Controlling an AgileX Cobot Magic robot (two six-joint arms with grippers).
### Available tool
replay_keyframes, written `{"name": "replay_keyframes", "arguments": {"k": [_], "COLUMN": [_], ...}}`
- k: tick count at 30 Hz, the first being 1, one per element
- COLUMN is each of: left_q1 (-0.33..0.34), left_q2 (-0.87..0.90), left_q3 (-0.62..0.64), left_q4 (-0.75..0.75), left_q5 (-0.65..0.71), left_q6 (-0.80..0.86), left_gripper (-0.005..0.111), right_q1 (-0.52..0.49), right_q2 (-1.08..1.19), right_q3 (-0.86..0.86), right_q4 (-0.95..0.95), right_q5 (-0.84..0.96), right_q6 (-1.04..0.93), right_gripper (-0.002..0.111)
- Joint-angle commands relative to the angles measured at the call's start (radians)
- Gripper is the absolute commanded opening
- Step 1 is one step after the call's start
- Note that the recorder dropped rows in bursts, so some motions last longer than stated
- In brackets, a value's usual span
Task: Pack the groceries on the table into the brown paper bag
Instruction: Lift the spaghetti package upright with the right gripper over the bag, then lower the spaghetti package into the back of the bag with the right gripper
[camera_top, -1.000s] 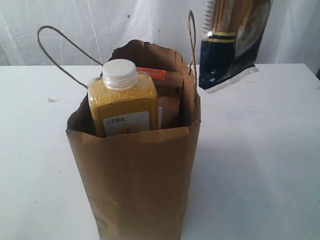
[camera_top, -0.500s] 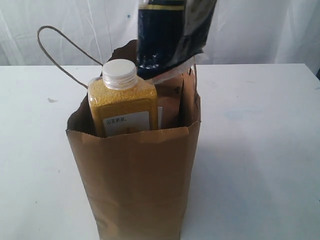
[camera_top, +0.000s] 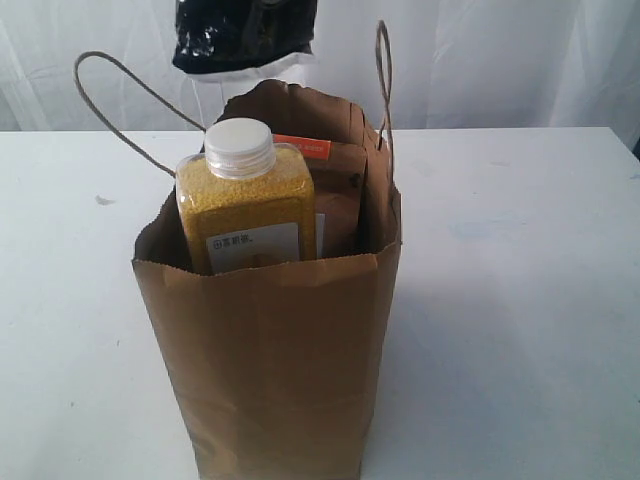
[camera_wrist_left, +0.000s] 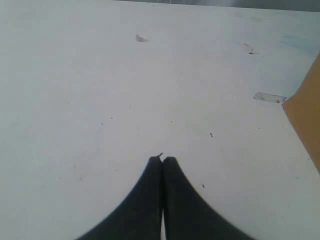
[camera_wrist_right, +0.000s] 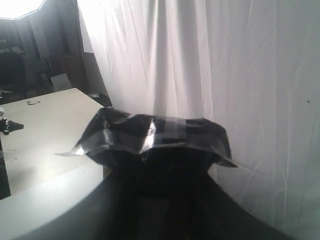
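Standing bag: the brown paper bag (camera_top: 270, 360) is sitting on the table (camera_top: 520, 250) near its front edge, holding the yellow-grain bottle (camera_top: 245, 205) and brown pouch (camera_top: 335, 185).
Packet: you are swinging the dark-blue spaghetti packet (camera_top: 245, 35) in from the right. It is now hanging above the bag's far rim, so lowering looks next.
Right side: your right gripper (camera_wrist_right: 160, 162) is clamping the packet, jaws partly closed.
Left side: your left gripper (camera_wrist_left: 162, 161) is hovering pinched together, empty, over the table.

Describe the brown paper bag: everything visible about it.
The brown paper bag stands upright and open on the white table, nearest the camera in the exterior view. It looks like creased kraft paper with a ragged, uneven rim. Two twisted cord handles stick up, one at each side. Inside stand the yellow-grain bottle in front and the brown orange-labelled pouch behind it. The dark-blue spaghetti packet hangs above its rear rim.
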Motion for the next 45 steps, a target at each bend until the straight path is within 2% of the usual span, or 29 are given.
{"name": "replay_keyframes", "arguments": {"k": [1, 9, 17, 31, 40, 45], "left_q1": [0.001, 0.001, 0.001, 0.001, 0.001, 0.001], "left_q2": [-0.004, -0.004, -0.004, -0.004, -0.004, -0.004], "left_q3": [0.004, 0.004, 0.004, 0.004, 0.004, 0.004], "left_q4": [-0.006, -0.006, -0.006, -0.006, -0.006, -0.006], "left_q5": [0.0, 0.0, 0.0, 0.0, 0.0, 0.0], "left_q6": [-0.005, -0.005, -0.005, -0.005, -0.005, -0.005], "left_gripper": [0.0, 0.0, 0.0, 0.0, 0.0, 0.0], "right_q1": [0.0, 0.0, 0.004, 0.051, 0.051, 0.051], "right_q2": [0.05, 0.14, 0.166, 0.256, 0.298, 0.312], "right_q3": [-0.053, -0.055, -0.055, -0.055, -0.055, -0.055], "right_q4": [0.045, 0.027, -0.187, -0.193, -0.352, -0.363], "right_q5": [-0.108, -0.133, -0.125, -0.178, -0.124, -0.122], "right_q6": [-0.004, -0.003, 0.055, 0.053, 0.103, 0.108], "right_gripper": [0.0, 0.0, 0.0, 0.0, 0.0, 0.0]}}
